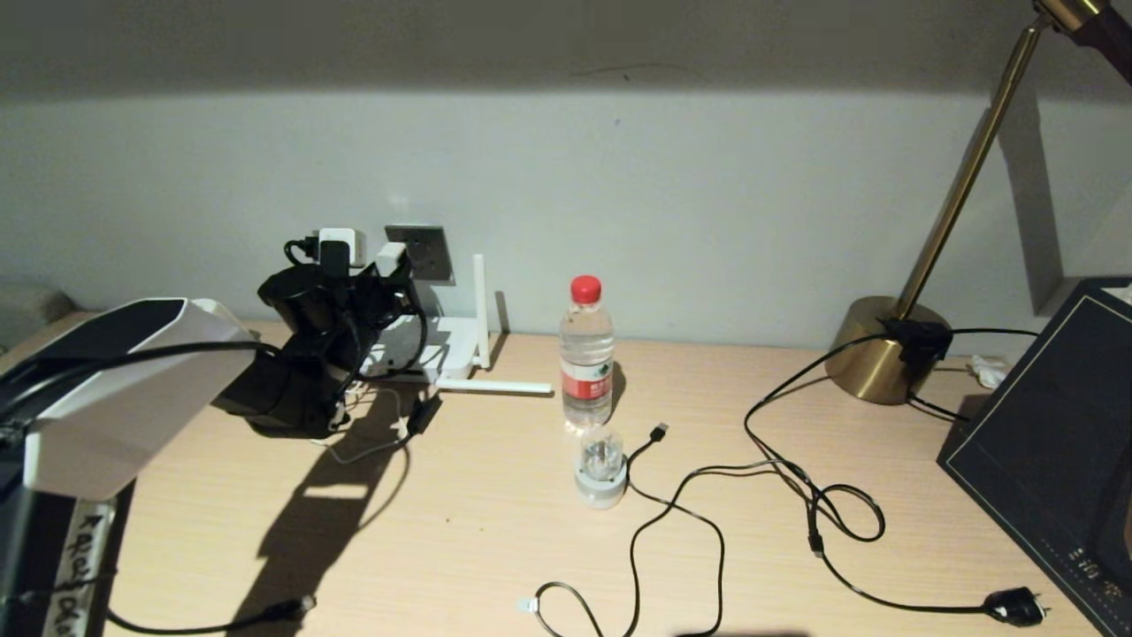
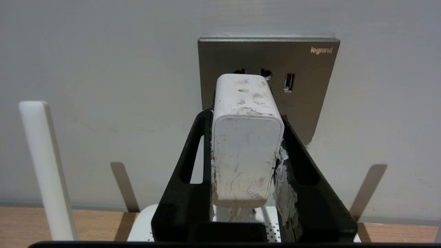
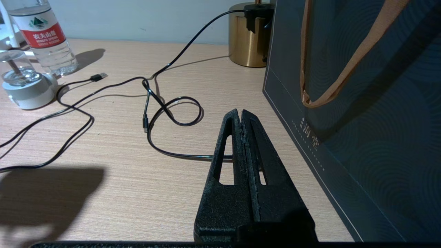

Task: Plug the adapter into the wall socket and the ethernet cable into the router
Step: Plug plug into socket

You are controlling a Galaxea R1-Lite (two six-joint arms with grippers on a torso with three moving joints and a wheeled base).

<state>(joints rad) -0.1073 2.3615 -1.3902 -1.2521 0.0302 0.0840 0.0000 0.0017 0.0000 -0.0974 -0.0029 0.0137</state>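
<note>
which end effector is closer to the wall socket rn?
Left. The left end effector holds the adapter right at the wall socket. The right end effector is far across the desk beside the dark bag.

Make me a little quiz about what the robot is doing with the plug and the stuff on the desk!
1. True or false: the left hand is clamped on the adapter right in front of the wall socket.
2. What colour is the cap of the water bottle? A) blue B) red C) green
3. Fill in: the right hand, holding nothing, has its fingers ____.

Key:
1. True. Whether the pins are already in cannot be seen.
2. B.
3. Shut. It sits low over the desk beside the dark bag.
</note>
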